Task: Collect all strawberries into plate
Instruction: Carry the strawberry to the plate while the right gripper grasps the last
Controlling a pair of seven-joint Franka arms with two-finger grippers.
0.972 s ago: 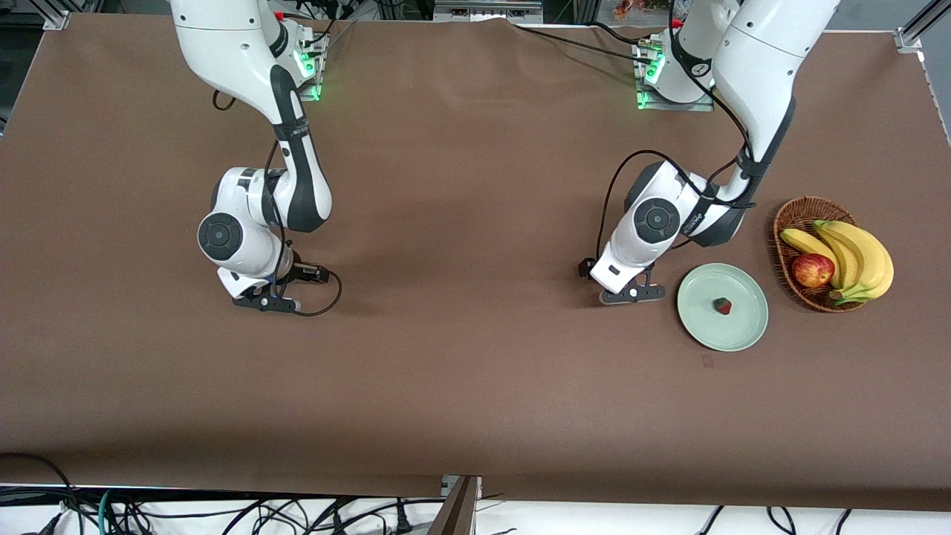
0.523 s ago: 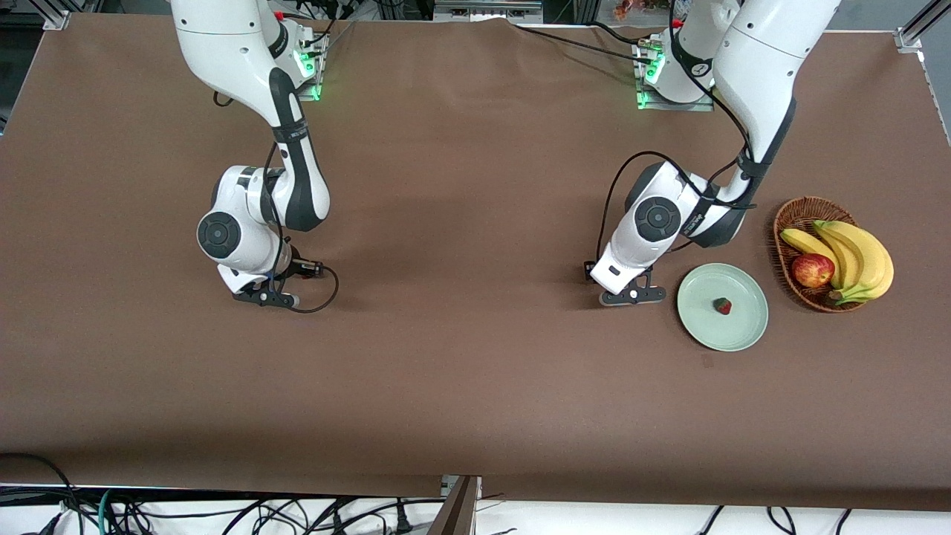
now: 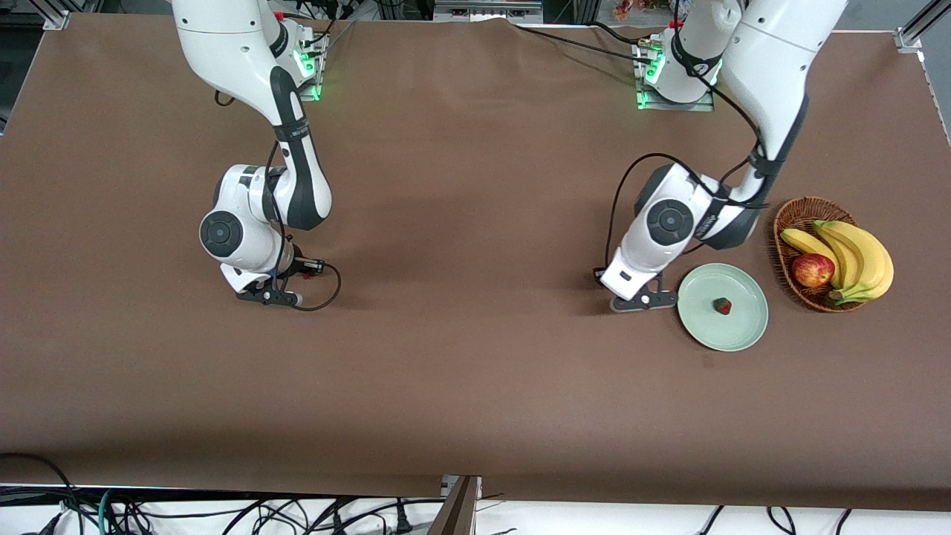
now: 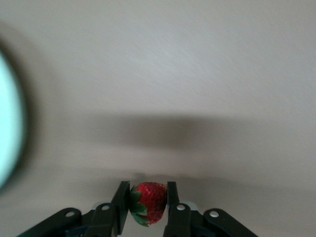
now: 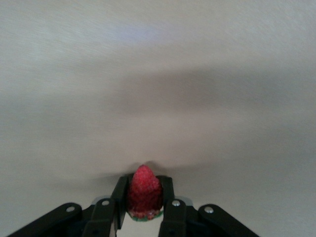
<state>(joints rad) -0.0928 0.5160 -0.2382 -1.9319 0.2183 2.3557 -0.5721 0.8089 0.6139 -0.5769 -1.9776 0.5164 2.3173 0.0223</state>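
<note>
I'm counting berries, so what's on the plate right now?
One strawberry lies on the plate, near its middle. Nothing else shows there, and nothing covers the plate, though the left hand sits low beside its rim.

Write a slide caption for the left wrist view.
Left gripper shut on a strawberry low over the brown table, with the plate rim at the frame's edge.

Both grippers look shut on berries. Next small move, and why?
Probably lift the left gripper and carry its strawberry over the plate beside it. Its fingers are shut on the berry down at the table, and one strawberry already sits on the plate. The right gripper, shut on its strawberry, has farther to go.
</note>
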